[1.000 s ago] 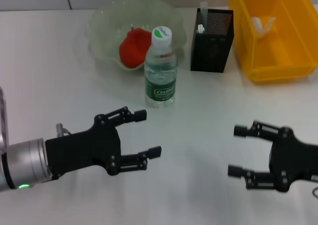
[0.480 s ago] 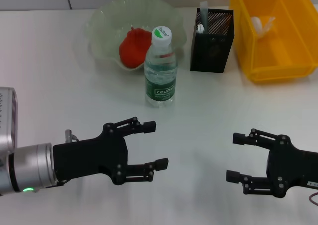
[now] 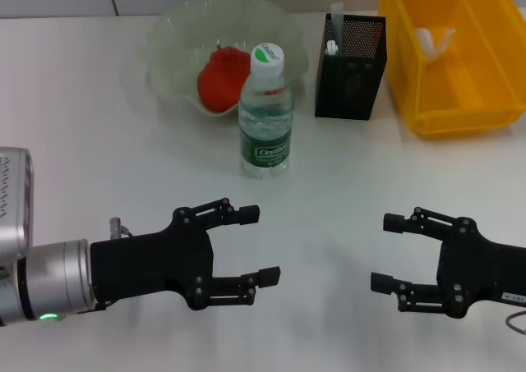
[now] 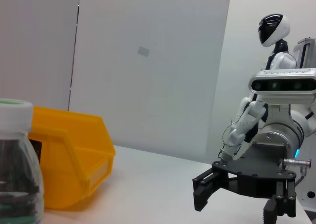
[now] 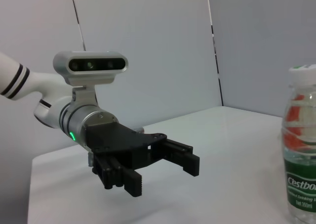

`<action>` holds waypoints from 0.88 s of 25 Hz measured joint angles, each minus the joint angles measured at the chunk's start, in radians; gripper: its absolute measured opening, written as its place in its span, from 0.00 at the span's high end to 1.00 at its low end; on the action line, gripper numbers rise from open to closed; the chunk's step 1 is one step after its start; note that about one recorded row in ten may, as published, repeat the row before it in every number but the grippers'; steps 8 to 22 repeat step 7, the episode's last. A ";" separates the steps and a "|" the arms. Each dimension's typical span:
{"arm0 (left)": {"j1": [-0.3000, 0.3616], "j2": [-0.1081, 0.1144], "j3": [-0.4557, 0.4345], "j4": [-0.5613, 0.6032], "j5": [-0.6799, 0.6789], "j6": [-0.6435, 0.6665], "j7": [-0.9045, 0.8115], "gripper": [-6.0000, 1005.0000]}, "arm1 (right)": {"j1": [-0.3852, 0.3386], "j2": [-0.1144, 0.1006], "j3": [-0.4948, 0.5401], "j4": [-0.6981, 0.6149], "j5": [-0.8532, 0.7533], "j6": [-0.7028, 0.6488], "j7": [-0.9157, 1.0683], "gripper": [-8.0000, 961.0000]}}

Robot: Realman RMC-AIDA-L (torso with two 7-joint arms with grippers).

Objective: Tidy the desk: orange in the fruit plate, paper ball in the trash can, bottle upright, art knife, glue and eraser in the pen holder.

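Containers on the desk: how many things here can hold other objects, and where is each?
3. The fruit plate stands far left, the pen holder in the middle, the trash can far right.

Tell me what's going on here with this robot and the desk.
The desk looks nearly tidied. The orange sits in the fruit plate, the paper ball lies in the trash can, the bottle stands upright, and a few items stick out of the pen holder. The left gripper and right gripper both hang open and empty over the near side of the desk.
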 joint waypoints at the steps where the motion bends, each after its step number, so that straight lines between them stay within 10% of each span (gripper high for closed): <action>1: 0.000 0.000 0.000 0.000 0.000 -0.002 0.000 0.16 | 0.001 0.000 0.000 0.000 0.000 0.002 0.000 0.12; 22: 0.004 -0.001 0.000 0.000 0.000 -0.005 0.006 0.16 | 0.015 0.001 0.010 0.010 0.000 0.003 0.000 0.12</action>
